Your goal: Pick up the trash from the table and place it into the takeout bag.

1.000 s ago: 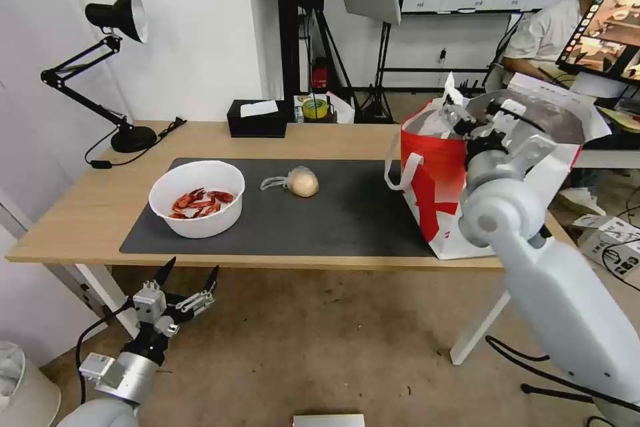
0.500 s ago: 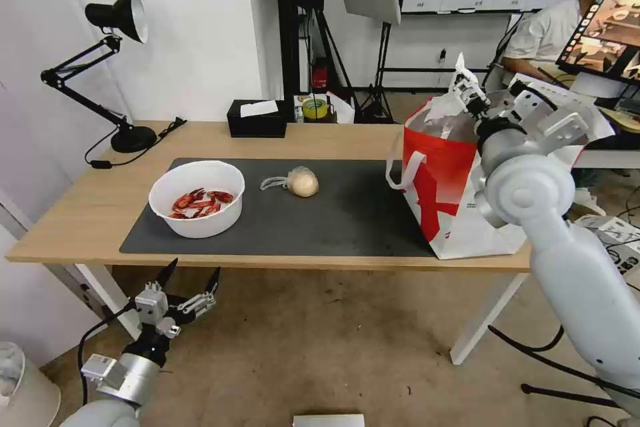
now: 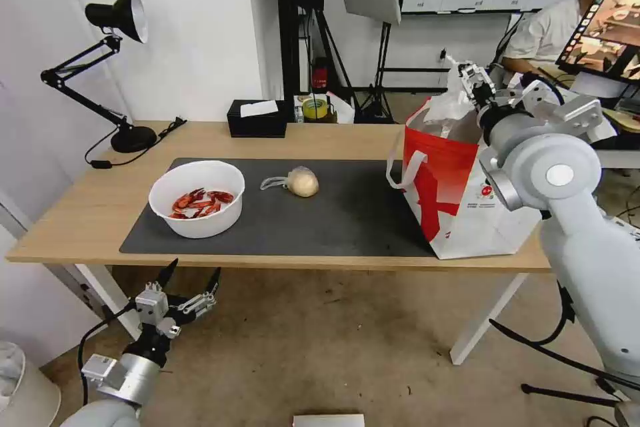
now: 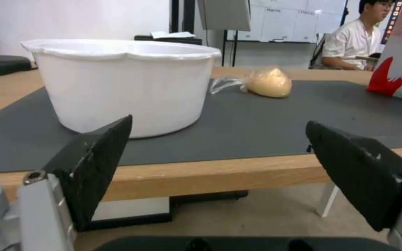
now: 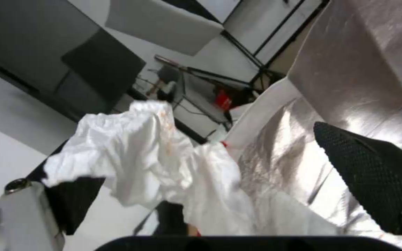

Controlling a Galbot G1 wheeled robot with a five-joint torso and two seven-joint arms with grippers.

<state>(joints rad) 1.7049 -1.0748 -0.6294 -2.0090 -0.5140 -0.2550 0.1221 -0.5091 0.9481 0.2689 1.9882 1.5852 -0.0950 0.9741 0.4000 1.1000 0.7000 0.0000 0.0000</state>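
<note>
tissue is seen draped against one finger of the right gripper, whose jaws are spread above the takeout bag; the foil-lined mouth lies directly below it. the left gripper, jaws spread, is parked below the near table edge, with the bowl just ahead and above and the wrapped bun farther on, long axis across the dark mat. a desk lamp is seen at the wall.
</note>
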